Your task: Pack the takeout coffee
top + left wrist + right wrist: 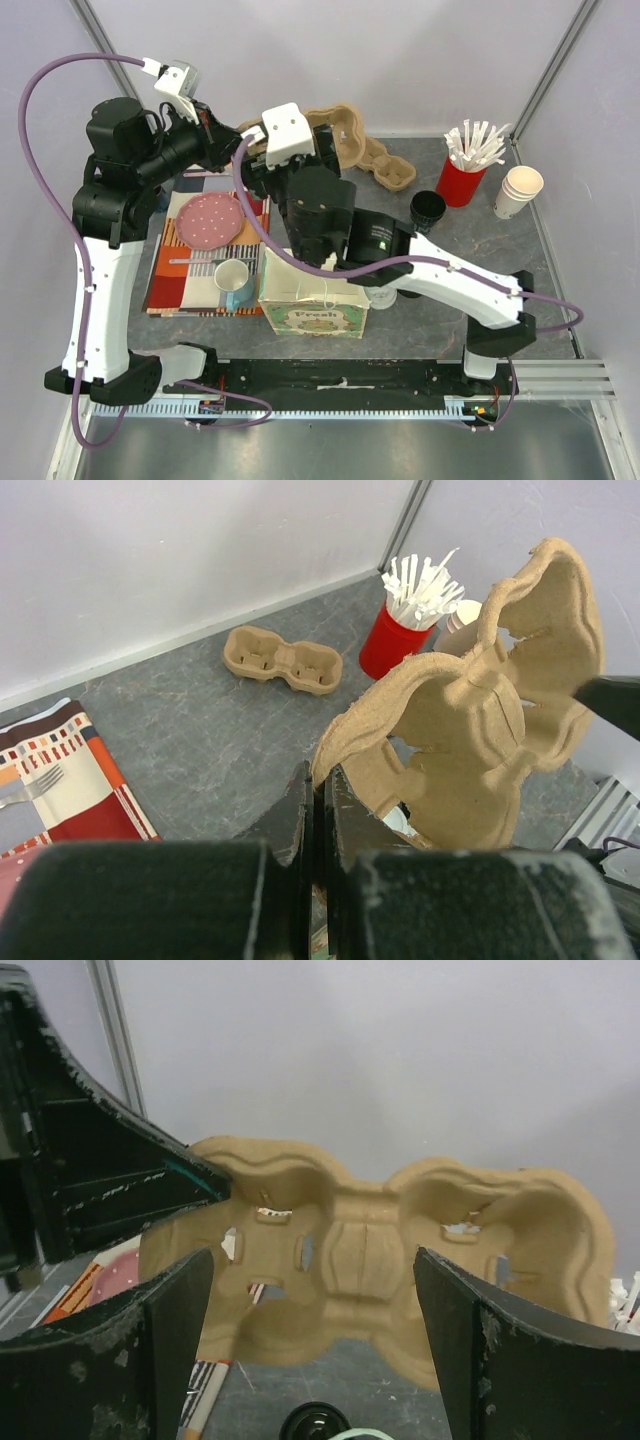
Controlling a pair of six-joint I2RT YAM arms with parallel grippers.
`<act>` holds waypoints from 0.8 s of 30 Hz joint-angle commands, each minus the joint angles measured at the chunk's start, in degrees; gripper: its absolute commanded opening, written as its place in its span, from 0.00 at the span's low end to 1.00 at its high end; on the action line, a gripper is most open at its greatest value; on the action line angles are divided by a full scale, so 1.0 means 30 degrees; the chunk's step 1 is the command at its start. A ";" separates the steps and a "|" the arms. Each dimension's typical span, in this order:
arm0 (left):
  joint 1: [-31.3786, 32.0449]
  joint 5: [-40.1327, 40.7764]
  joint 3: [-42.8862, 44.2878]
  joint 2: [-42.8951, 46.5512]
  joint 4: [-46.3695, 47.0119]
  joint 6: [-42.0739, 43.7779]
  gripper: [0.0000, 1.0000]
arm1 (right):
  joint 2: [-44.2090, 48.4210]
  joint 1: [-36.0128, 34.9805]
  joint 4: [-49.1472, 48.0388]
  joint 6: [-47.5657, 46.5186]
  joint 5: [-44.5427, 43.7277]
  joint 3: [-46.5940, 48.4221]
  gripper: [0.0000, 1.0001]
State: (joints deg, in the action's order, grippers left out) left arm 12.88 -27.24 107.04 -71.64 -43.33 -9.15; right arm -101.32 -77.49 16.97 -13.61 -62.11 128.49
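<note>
The cup carrier [370, 1260] is moulded paper pulp, matt and rough-fibred. The worktop [220, 740] looks like mottled grey stone, matt. The red cup [395, 645] is smooth, slightly glossy plastic. The right pincer [312, 1258] has black matt fingers [500, 1360], scuffed pale at the edges.

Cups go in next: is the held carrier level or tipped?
Tipped on edge: the left gripper pinches the carrier by its rim, and its wells face sideways, not up.
</note>
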 commanded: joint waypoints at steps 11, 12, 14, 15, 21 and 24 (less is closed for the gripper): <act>0.0246 -0.1171 -0.0291 0.0442 0.0557 0.1203 0.02 | -0.1237 0.2920 0.6472 0.5676 0.2095 0.3959 0.83; 0.0246 -0.1317 -0.0320 0.0441 0.0586 0.1174 0.02 | -0.1324 0.3008 0.6472 0.5881 0.2447 0.3929 0.83; 0.0275 -0.1611 -0.0408 0.0441 0.0615 0.1145 0.02 | -0.1471 0.3126 0.6501 0.6058 0.2684 0.3900 0.82; 0.0304 -0.1728 -0.0437 0.0441 0.0645 0.1145 0.02 | -0.1530 0.3184 0.6501 0.6146 0.2743 0.3871 0.83; 0.0334 -0.2812 -0.0437 0.0470 0.0733 0.1144 0.02 | -0.1560 0.3946 0.6297 0.6732 0.3154 0.3287 0.74; 0.0363 -0.3543 -0.0613 0.0763 0.0704 0.1408 0.02 | -0.1559 0.4180 0.5945 0.6557 0.3154 0.2905 0.66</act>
State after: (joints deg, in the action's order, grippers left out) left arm 13.37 -31.81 105.49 -71.29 -43.11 -7.33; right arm -105.93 -66.19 36.51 5.19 -53.21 138.19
